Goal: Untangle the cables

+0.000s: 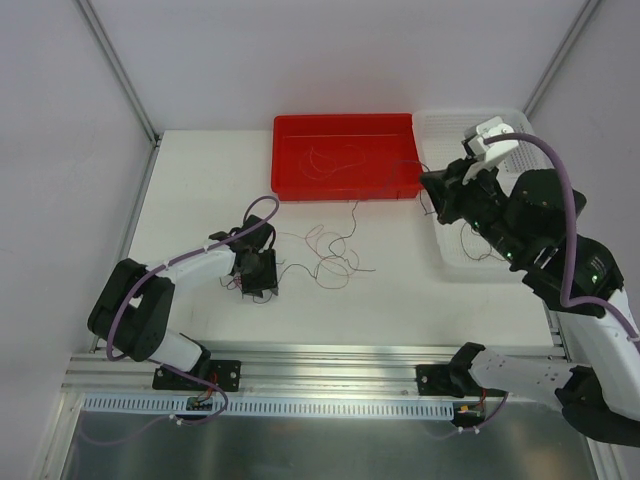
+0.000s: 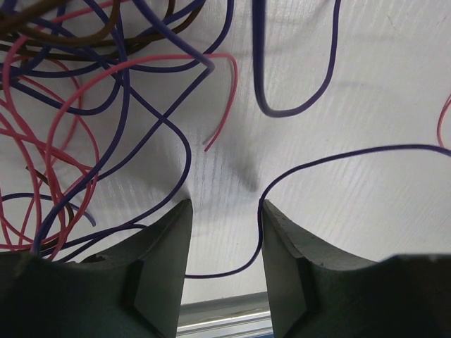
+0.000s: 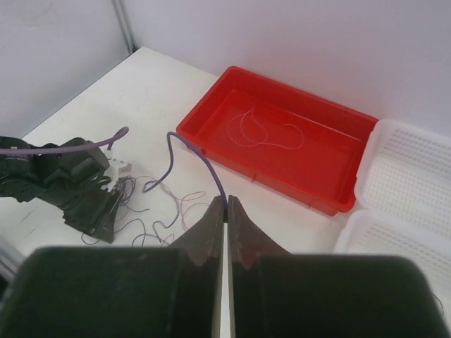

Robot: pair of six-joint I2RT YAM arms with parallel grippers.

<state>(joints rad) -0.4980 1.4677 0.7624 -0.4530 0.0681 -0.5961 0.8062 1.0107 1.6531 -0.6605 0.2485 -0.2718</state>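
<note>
A white worktop (image 1: 200, 200) inside a plain white-walled enclosure carries the cables (image 1: 330, 255), a loose sprawl of hair-thin purple, pink and brown wire strands lying near its middle, just in front of a red rectangular plastic tray (image 1: 390, 140). From overhead the strands are too fine to follow one by one, and where they cross cannot be sorted out. The left wrist camera cuts the tangle off at its top and left edges. A few pale loops (image 3: 264, 130) lie on the tray floor, their colour hard to make out. The right arm covers part of the white perforated plastic baskets (image 3: 416, 162) at the worktop's right side.

The left arm reaches low across the worktop, elbow bent, with its wrist over the left edge of the sprawl. The left claw (image 2: 224, 211) points down at the surface with its jaws partly apart, gripping nothing. One purple strand (image 2: 232, 267) lies on the worktop and runs through the gap between them.

The right arm is folded high above the baskets, angled towards the tray. The right claw (image 3: 226, 208) is pressed fully closed on a single purple wire (image 3: 194, 151). That wire rises from the tips, arches and droops towards the cables below.
</note>
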